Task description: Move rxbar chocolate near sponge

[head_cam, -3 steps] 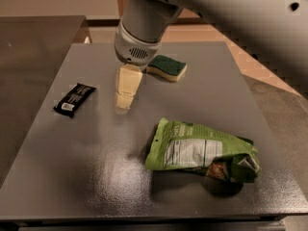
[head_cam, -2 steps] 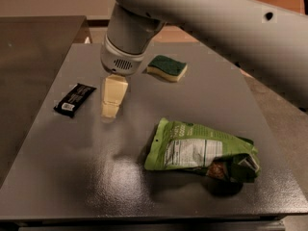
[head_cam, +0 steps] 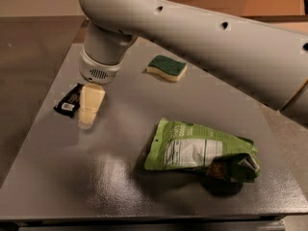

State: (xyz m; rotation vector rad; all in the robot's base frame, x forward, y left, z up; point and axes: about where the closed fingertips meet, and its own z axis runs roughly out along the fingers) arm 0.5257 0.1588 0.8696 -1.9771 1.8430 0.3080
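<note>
The rxbar chocolate (head_cam: 69,100), a small flat black wrapped bar with a white label, lies near the left edge of the grey table (head_cam: 96,177). The sponge (head_cam: 167,67), dark green on top with pale yellow foam beneath, lies at the back centre of the table. My gripper (head_cam: 89,110) hangs from the white arm and points down at the table, right beside the bar's right side; it holds nothing that I can see. The arm's wrist covers the table area just behind the bar.
A large crinkled green snack bag (head_cam: 199,150) lies at the front right of the table. The white arm (head_cam: 202,37) spans the upper part of the view. A darker floor surface surrounds the table on the left and right.
My gripper has moved left and a little forward, from near the sponge to right beside the black bar. The bar, sponge and bag have not moved.
</note>
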